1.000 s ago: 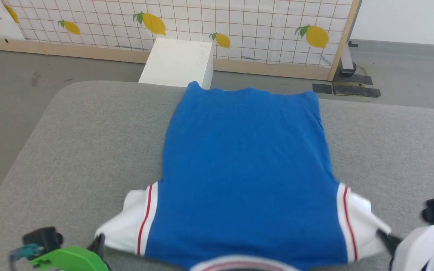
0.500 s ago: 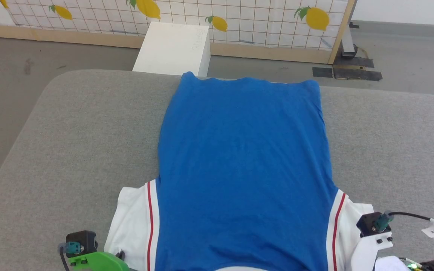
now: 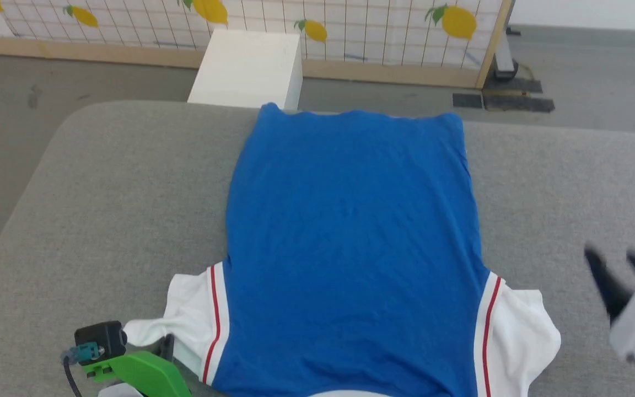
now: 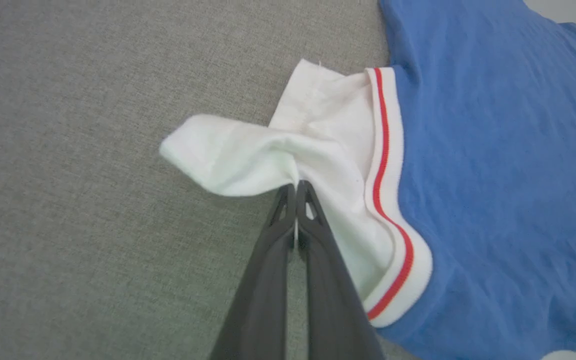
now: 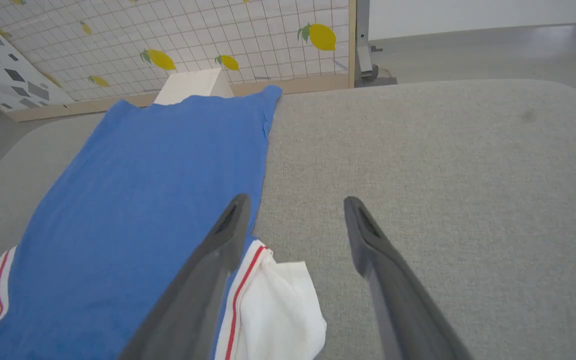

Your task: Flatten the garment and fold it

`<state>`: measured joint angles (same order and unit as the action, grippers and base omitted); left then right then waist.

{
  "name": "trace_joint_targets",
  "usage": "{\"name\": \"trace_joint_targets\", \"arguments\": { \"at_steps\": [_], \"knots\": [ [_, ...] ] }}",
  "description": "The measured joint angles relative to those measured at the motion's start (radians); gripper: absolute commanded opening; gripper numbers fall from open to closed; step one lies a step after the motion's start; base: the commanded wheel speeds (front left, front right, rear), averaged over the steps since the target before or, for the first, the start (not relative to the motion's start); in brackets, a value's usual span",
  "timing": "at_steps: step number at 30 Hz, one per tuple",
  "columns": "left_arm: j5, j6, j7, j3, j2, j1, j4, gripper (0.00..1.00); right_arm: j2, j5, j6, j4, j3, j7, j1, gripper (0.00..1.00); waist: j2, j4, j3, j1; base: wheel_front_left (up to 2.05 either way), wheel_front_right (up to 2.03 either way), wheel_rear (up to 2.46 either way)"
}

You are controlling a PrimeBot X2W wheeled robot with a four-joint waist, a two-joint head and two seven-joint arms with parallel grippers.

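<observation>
Garment: A royal-blue soft jersey shirt with white, red-striped sleeves (image 3: 350,231) is lying spread out, plain side up, down the middle of a grey padded fabric surface (image 3: 102,193).
Left gripper: The left gripper (image 4: 296,186) is clamping its dark fingers together on the twisted white left sleeve (image 4: 238,155).
Right gripper: The right gripper (image 5: 296,200) is hovering with fingers wide apart and holding nothing, over bare grey just beside the crumpled right sleeve (image 5: 278,305).
Risk: A one-sided pull by the left gripper is likely to be dragging the body askew and rucking the smooth blue panel. The right sleeve is looking bunched enough to fold in crooked.
Edges: The hem is sitting close to the far edge, with a white box (image 3: 246,66) and floor beyond.
Room: Broad grey margins are lying open on both sides.
</observation>
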<state>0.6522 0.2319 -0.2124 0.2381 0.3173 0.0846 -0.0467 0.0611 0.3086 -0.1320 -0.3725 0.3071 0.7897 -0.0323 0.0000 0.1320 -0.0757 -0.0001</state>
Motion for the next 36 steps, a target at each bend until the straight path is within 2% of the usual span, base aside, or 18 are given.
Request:
{"name": "trace_joint_targets", "arguments": {
  "at_steps": [4, 8, 14, 17, 23, 30, 36],
  "knots": [
    [-0.001, 0.009, 0.004, 0.002, -0.005, -0.001, 0.036, 0.00, -0.006, -0.016, 0.000, 0.065, -0.024, -0.111, 0.170, 1.00, 0.0000, -0.003, -0.040, 0.0000, 0.00, 0.00, 0.00],
    [-0.004, 0.023, 0.023, 0.008, -0.022, -0.004, 0.085, 0.00, -0.006, -0.059, 0.000, 0.203, -0.050, -0.173, 0.379, 1.00, 0.0000, -0.002, -0.097, 0.0000, 0.00, 0.00, 0.00],
    [-0.014, 0.041, 0.063, 0.027, -0.068, -0.009, 0.164, 0.00, 0.026, -0.128, 0.000, 0.436, -0.066, -0.166, 0.699, 1.00, 0.0000, 0.018, -0.206, 0.0001, 0.00, 0.00, 0.00],
    [-0.027, 0.057, 0.074, 0.039, -0.084, -0.014, 0.207, 0.00, 0.071, -0.185, 0.000, 0.528, -0.102, -0.123, 0.853, 1.00, 0.0000, 0.036, -0.267, 0.0002, 0.00, 0.00, 0.00],
    [-0.057, 0.070, 0.093, 0.071, -0.120, -0.031, 0.280, 0.00, 0.162, -0.313, 0.000, 0.704, -0.176, 0.055, 1.088, 1.00, 0.0000, 0.091, -0.393, 0.0003, 0.00, 0.00, 0.00],
    [-0.060, 0.075, 0.116, 0.094, -0.143, -0.029, 0.327, 0.00, 0.227, -0.397, 0.000, 0.821, -0.264, 0.238, 1.177, 1.00, 0.0000, 0.176, -0.501, 0.0003, 0.00, 0.00, 0.00],
    [-0.062, 0.082, 0.123, 0.092, -0.144, -0.022, 0.352, 0.00, 0.258, -0.396, 0.000, 0.848, -0.349, 0.277, 1.177, 1.00, 0.0000, 0.237, -0.561, 0.0003, 0.00, 0.00, 0.00]
  ]
}}
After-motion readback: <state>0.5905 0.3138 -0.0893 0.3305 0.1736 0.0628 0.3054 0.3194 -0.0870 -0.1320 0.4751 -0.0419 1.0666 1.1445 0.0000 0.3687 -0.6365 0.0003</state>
